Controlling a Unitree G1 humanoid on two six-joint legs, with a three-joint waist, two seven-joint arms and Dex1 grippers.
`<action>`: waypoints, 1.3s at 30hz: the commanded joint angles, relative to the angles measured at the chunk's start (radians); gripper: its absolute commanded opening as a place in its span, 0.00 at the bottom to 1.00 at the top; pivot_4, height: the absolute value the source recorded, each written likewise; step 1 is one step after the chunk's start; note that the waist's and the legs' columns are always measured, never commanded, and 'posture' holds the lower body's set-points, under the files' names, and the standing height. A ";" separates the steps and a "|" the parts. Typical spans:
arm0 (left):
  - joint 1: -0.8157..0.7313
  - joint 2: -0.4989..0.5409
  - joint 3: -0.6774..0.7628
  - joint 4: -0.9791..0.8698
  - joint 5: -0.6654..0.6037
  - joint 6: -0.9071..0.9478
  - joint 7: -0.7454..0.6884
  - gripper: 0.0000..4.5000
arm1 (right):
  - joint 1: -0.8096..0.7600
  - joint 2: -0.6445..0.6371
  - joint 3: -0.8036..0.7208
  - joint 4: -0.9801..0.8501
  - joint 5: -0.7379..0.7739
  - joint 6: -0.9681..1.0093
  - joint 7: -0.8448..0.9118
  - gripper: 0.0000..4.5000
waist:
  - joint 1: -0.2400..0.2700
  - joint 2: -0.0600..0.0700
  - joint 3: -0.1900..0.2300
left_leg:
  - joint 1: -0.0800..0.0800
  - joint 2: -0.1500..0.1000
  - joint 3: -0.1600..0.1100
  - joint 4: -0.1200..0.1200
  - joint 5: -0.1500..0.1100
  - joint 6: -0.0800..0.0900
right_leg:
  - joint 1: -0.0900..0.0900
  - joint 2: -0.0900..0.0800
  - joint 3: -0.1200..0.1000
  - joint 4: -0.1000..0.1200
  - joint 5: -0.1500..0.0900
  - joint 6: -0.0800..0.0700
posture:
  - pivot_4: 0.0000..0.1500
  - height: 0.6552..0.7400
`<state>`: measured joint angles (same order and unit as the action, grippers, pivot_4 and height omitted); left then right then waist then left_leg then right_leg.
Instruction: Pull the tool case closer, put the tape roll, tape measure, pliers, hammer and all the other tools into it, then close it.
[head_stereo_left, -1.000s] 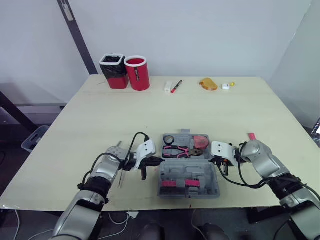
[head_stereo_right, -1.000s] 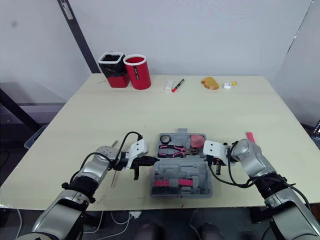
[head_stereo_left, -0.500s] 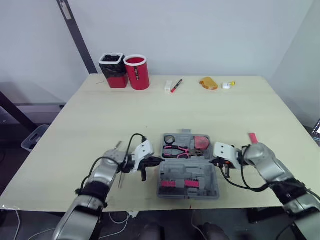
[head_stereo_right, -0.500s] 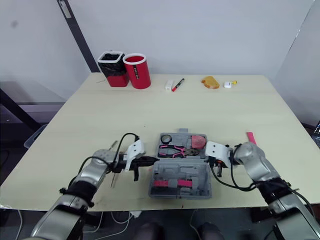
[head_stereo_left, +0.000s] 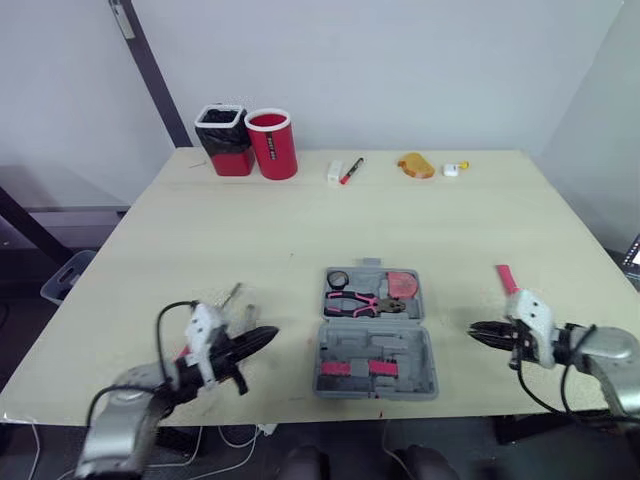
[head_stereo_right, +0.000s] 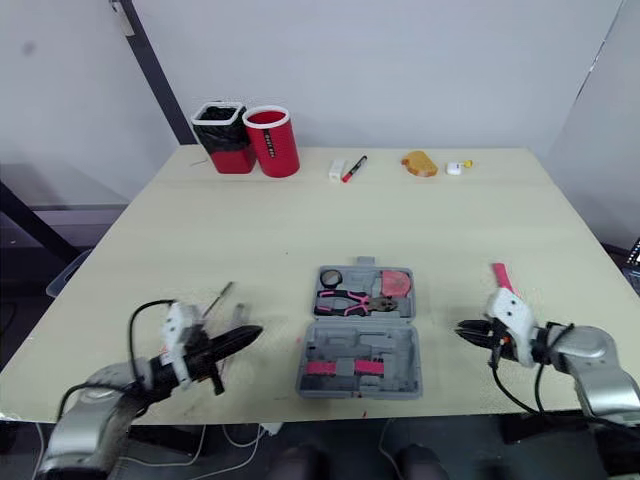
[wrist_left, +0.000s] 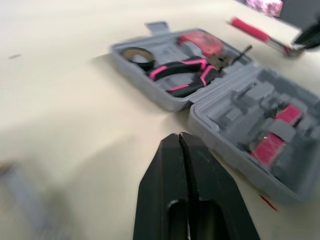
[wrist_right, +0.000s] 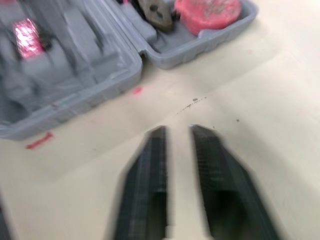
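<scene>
The grey tool case (head_stereo_left: 375, 352) lies open near the front middle of the table. Its far half holds a tape roll (head_stereo_left: 338, 279), pink-handled pliers (head_stereo_left: 358, 301) and a red tape measure (head_stereo_left: 404, 283). The near half has grey moulded slots with pink pieces. A pink-handled hammer (head_stereo_left: 505, 277) lies to the right of the case, and a thin metal tool (head_stereo_left: 232, 294) to its left. My left gripper (head_stereo_left: 270, 333) is shut and empty, well left of the case. Right of the case, my right gripper (head_stereo_left: 473, 331) is slightly open, with bare table between its fingers (wrist_right: 152, 150).
At the back of the table stand a black bin (head_stereo_left: 222, 140) and a red cup (head_stereo_left: 272, 146). Also along the back edge lie a marker (head_stereo_left: 352, 172), a white block (head_stereo_left: 335, 171), an orange object (head_stereo_left: 416, 166) and a small white piece (head_stereo_left: 452, 170).
Both grippers have drawn back from the case's sides, the left one leftward, the right one rightward and nearer the front edge. The case has stayed put.
</scene>
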<state>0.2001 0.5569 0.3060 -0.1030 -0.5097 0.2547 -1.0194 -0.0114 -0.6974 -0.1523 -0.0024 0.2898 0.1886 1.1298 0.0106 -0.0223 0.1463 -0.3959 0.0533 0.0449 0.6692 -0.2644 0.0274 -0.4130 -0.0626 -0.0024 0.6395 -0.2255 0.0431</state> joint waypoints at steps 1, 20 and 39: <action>0.127 -0.008 0.142 -0.083 -0.094 0.002 0.017 0.38 | 0.109 -0.014 -0.142 -0.113 0.106 -0.011 -0.005 0.57 | 0.001 0.000 0.000 | 0.000 0.000 0.000 0.000 0.000 0.000 | 0.000 0.000 0.000 -0.001 0.000 0.000 | 1.00 1.00; 0.290 -0.005 0.273 0.071 -0.094 -0.098 -0.025 1.00 | 0.387 -0.003 -0.373 -0.105 0.201 -0.086 -0.010 1.00 | 0.001 0.001 0.003 | 0.000 0.001 0.001 -0.001 -0.003 -0.005 | -0.003 -0.003 0.000 -0.005 -0.003 0.004 | 1.00 1.00; -0.112 0.033 0.075 -0.401 -0.067 0.694 0.714 1.00 | 0.006 0.009 0.054 -0.394 0.217 -0.034 -0.011 1.00 | 0.001 -0.001 0.004 | 0.000 -0.003 0.001 -0.001 -0.001 -0.001 | 0.000 0.000 -0.001 -0.004 0.000 0.000 | 1.00 1.00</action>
<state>0.1036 0.5950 0.3912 -0.4689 -0.5920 0.8922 -0.3711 0.0113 -0.6834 -0.0972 -0.3718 0.4772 0.1505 1.1076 0.0118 -0.0229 0.1503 -0.3957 0.0495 0.0456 0.6685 -0.2652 0.0265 -0.4125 -0.0621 -0.0030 0.6357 -0.2251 0.0435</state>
